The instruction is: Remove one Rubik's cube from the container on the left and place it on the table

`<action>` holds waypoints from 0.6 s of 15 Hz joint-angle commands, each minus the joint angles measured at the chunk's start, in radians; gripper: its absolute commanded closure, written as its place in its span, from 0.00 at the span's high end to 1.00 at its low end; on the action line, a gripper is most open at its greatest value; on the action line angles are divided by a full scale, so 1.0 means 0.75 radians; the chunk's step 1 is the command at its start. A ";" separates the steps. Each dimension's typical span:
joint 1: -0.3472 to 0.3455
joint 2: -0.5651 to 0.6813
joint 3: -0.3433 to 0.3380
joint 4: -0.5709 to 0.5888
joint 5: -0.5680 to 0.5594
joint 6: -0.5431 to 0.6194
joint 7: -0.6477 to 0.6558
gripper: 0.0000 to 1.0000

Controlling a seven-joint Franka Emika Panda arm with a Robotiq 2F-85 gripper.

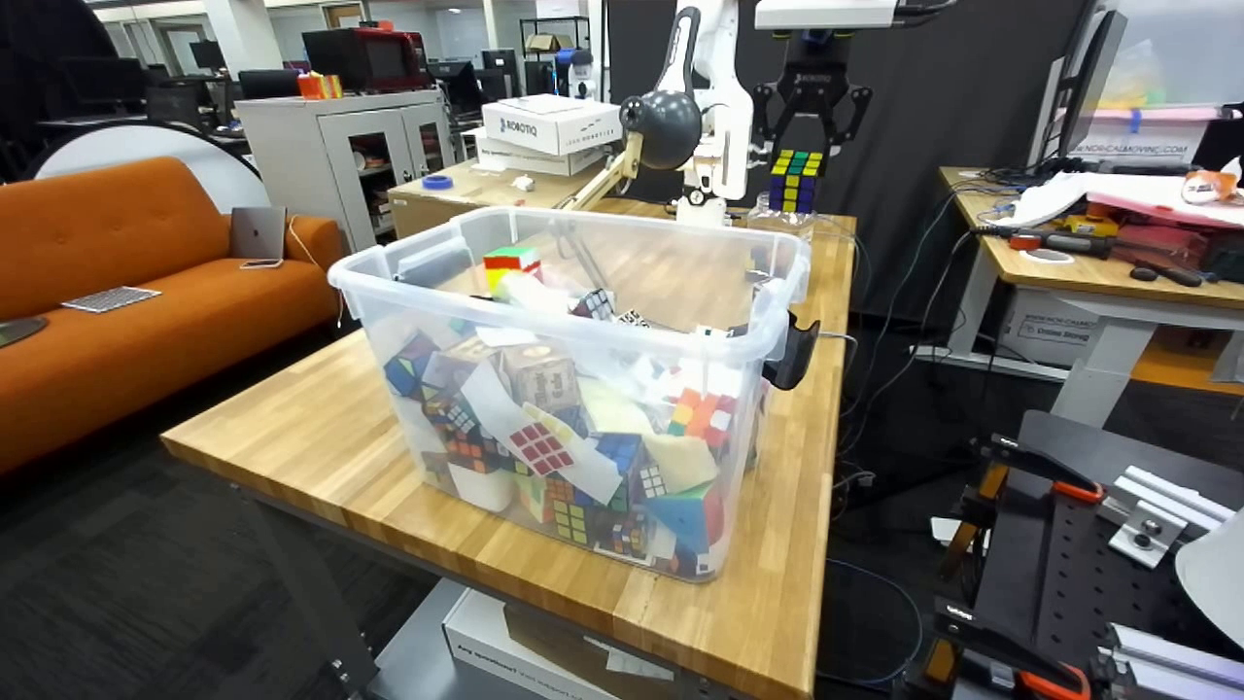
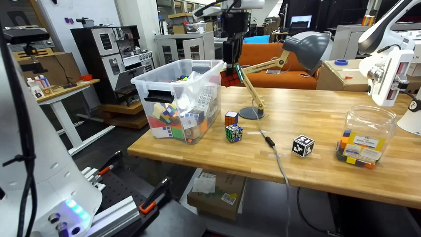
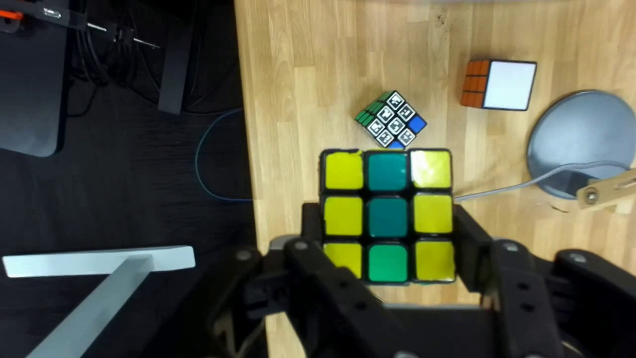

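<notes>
Bright, soft light is washing over the table [image 1: 311, 408] in both exterior views, where the cloudy container [image 1: 632, 340] is also catching pale glare and veiling the colours inside. In an exterior view, a bluish-white strip [image 2: 78, 209] is glowing on the robot's base [image 2: 42, 184]. In the wrist view, the floor [image 3: 129, 199] is looking nearly black, the Rubik's cube [image 3: 387, 214] is flaring near-white at one yellow corner, and the gripper [image 3: 390, 231] is appearing dark and out of focus.
</notes>
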 commanded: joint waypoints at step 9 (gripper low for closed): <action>-0.002 0.086 -0.023 0.054 0.026 -0.009 0.035 0.62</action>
